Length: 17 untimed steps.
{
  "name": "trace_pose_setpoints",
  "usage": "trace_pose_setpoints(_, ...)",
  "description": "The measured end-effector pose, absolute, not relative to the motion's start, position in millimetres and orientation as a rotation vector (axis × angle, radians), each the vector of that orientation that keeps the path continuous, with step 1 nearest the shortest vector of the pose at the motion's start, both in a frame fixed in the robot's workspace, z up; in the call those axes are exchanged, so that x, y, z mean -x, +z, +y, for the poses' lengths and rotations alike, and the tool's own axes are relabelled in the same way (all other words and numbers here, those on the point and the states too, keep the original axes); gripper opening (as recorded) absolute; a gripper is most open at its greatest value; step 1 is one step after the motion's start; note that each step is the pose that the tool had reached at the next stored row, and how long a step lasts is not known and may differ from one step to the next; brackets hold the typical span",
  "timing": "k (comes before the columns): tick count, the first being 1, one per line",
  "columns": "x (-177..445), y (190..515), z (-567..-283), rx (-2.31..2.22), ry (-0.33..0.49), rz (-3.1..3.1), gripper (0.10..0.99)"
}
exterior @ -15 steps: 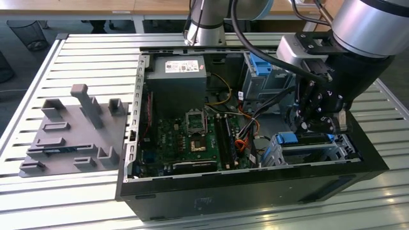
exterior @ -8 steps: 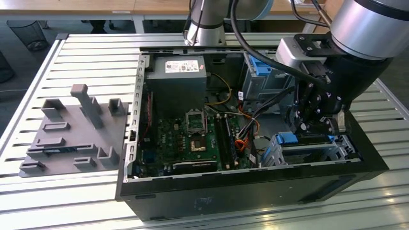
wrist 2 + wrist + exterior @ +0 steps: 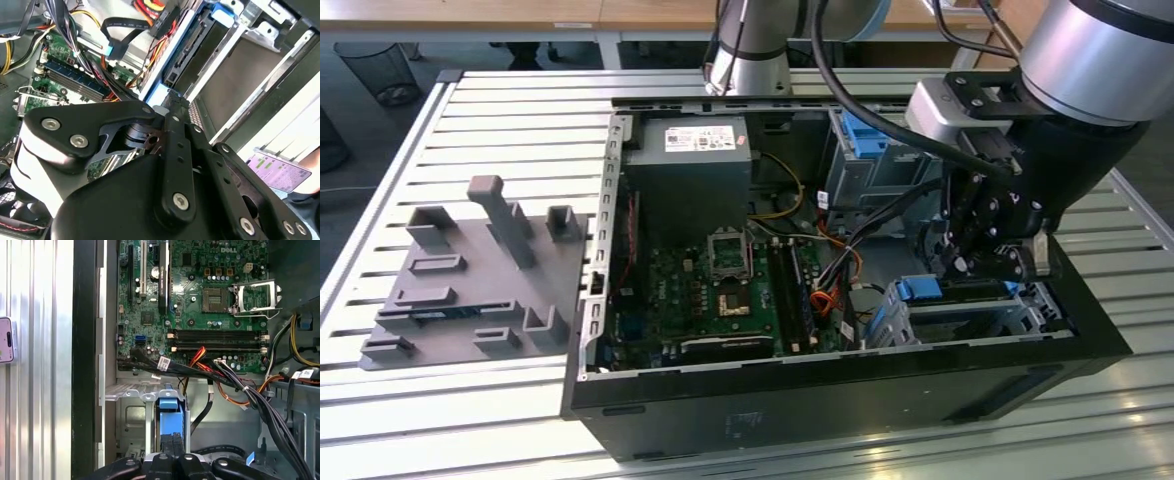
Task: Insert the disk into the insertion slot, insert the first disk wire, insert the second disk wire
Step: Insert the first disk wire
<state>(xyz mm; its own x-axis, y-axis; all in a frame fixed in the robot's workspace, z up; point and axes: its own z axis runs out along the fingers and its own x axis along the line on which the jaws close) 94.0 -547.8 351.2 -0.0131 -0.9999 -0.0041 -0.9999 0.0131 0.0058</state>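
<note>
The disk [image 3: 927, 291]: I mostly see its blue carrier [image 3: 170, 415], sitting in the mouth of the insertion slot [image 3: 977, 322]. That slot is the silver cage in the case corner at the exterior view's lower right. The label and drive body are hidden inside the cage, and I can't tell how deep the disk sits. In the exterior view my wrist and arm block the cage's far side. In the second wrist view my own black linkage covers the lower half, so the contact spot barely shows. The disk's connectors are too hard to make out, so I can't tell if any wire is plugged.

My gripper [image 3: 172, 440] is down in the case at the carrier's end. The jaws are pressed together with just a thin line between the fingers, and I see nothing pinched. The tips are right at the blue edge; touching or just short, I can't tell.

A black flat cable with a blue plug [image 3: 111, 49] hangs near the cage, plug end free. A wire bundle [image 3: 235, 382] crosses between the motherboard [image 3: 200, 295] and the cage. A phone [image 3: 6, 340] lies on the slatted table [image 3: 494, 110] outside the computer case [image 3: 827, 410].
</note>
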Motion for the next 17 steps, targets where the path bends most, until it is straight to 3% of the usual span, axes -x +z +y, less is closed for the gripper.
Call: trace_pose_setpoints(17,-118,354,-544,-2.153,-0.011,-2.286,0.106)
